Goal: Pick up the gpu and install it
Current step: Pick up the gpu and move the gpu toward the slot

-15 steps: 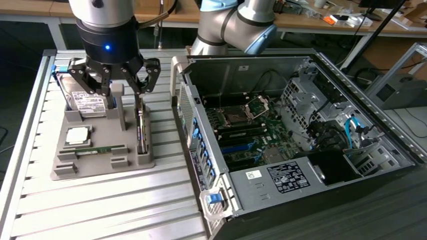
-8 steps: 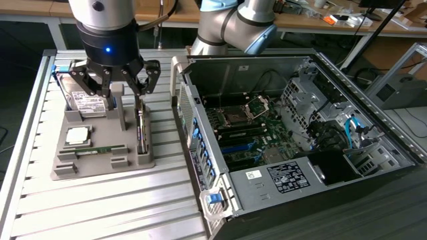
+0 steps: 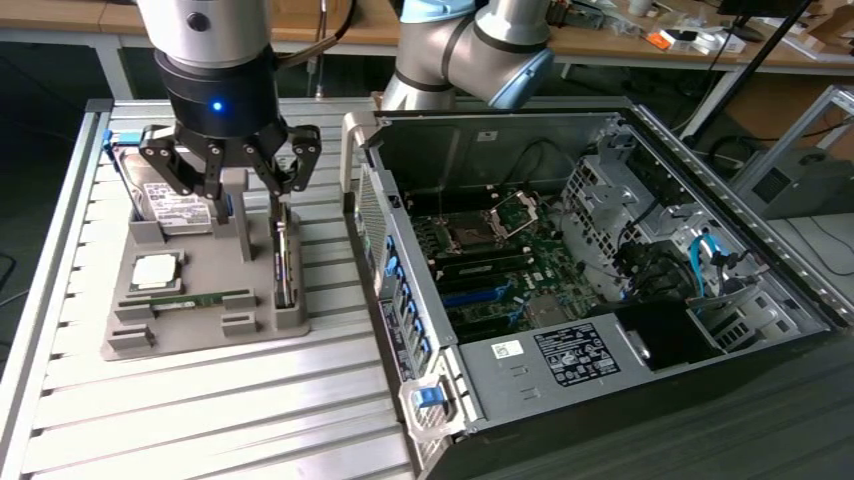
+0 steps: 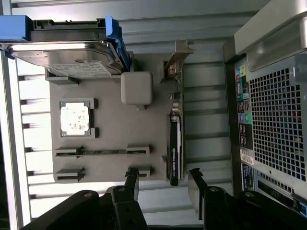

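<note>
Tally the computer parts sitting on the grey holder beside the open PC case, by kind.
Hard drive: 1
Processor chip: 1
Memory stick: 1
gpu: 1
Total: 4

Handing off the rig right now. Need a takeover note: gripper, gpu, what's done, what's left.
Gripper: fingers open, holding nothing, hanging above the gray tray, close over the gpu.
gpu: on edge in its tray slot, on the side nearest the PC case. No contact seen.
Done: nothing beyond the gripper being lined up near the gpu.
Left: gpu not yet grasped, lifted or installed. The case lies open at the exterior view's right of the tray.
</note>
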`<state>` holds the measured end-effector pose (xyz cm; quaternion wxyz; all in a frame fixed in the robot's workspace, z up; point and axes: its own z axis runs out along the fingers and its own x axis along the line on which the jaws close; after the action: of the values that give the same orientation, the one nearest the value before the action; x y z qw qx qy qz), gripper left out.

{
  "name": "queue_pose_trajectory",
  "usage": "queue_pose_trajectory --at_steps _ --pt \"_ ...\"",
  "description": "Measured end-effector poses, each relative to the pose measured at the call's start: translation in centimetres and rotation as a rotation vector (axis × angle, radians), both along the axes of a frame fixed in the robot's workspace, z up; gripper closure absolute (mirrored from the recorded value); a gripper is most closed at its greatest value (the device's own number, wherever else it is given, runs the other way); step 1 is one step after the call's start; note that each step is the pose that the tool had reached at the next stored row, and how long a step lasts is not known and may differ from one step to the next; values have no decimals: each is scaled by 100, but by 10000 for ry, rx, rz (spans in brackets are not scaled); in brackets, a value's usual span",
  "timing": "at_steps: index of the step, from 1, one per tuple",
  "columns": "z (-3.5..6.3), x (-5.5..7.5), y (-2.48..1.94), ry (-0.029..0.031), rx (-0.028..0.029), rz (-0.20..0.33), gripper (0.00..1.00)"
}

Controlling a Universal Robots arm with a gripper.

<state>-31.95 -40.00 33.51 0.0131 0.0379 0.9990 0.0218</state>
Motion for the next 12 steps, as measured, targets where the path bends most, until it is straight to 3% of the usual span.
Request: queue_pose_trajectory --at_steps 12 --pt "-48 0 0 0 0 1 46"
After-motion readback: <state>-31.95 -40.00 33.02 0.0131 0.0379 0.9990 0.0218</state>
